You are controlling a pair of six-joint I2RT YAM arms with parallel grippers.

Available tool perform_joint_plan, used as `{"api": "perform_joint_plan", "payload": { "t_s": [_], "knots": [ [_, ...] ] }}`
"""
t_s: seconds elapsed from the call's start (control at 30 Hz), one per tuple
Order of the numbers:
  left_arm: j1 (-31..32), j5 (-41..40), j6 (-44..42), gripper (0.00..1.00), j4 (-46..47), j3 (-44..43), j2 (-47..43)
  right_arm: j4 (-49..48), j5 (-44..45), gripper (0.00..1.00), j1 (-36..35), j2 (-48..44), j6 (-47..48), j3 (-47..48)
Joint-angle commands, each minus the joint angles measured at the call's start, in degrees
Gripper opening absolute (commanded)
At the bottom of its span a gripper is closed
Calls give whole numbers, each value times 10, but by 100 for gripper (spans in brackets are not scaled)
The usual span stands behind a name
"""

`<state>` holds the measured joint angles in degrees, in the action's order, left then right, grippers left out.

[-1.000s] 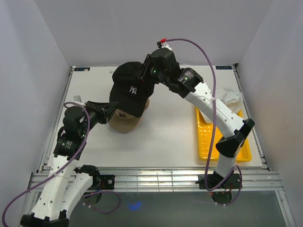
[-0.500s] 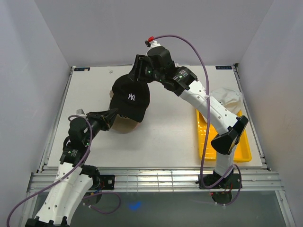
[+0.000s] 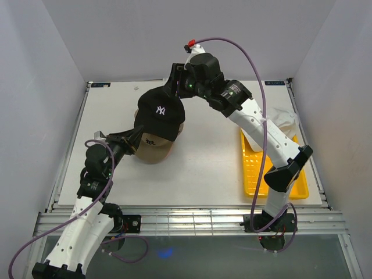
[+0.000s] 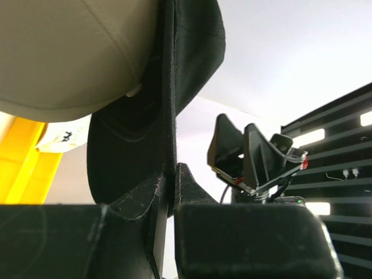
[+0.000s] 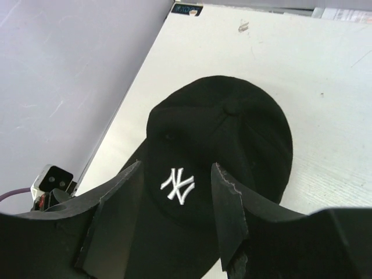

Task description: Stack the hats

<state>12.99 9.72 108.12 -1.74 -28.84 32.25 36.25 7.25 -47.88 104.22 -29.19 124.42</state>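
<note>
A black cap (image 3: 161, 113) with a white NY mark lies on top of a tan cap (image 3: 152, 150) at the table's middle left. My left gripper (image 3: 136, 136) is shut on the black cap's brim edge (image 4: 170, 145); the tan cap (image 4: 70, 52) bulges beside it. My right gripper (image 3: 176, 87) hovers open just above the black cap's crown (image 5: 232, 133), its fingers (image 5: 229, 203) apart on either side of the NY mark, holding nothing. A white cap (image 3: 280, 119) lies at the far end of the yellow tray. The pink cap is not in view.
The yellow mesh tray (image 3: 273, 171) lies along the table's right side, under my right arm. White walls close the table in at the back, left and right. The table's left edge (image 5: 125, 110) runs next to the stacked caps.
The black cap has shifted on the tan cap. My right gripper has shifted a little over its crown. My left arm has leaned in, still holding the brim.
</note>
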Motion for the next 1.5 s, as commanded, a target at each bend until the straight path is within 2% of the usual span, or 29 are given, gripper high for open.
{"api": "perform_joint_plan", "payload": {
  "t_s": [0.0,0.3,0.73,1.03,1.47],
  "knots": [
    [1,-16,22,0,61,9,-10,-12,12,56,8,-49,26,-16],
    [-1,-29,38,0,38,50,-62,-14,1,57,9,-75,37,-78],
    [-4,-61,54,0,-51,123,-151,-97,-86,58,9,-149,20,-285],
    [-4,-87,48,0,-121,132,-158,-177,-157,64,9,-202,3,-406],
    [-4,-147,-21,0,-277,54,-89,-261,-222,66,9,-231,-11,-520]
  ]
}}
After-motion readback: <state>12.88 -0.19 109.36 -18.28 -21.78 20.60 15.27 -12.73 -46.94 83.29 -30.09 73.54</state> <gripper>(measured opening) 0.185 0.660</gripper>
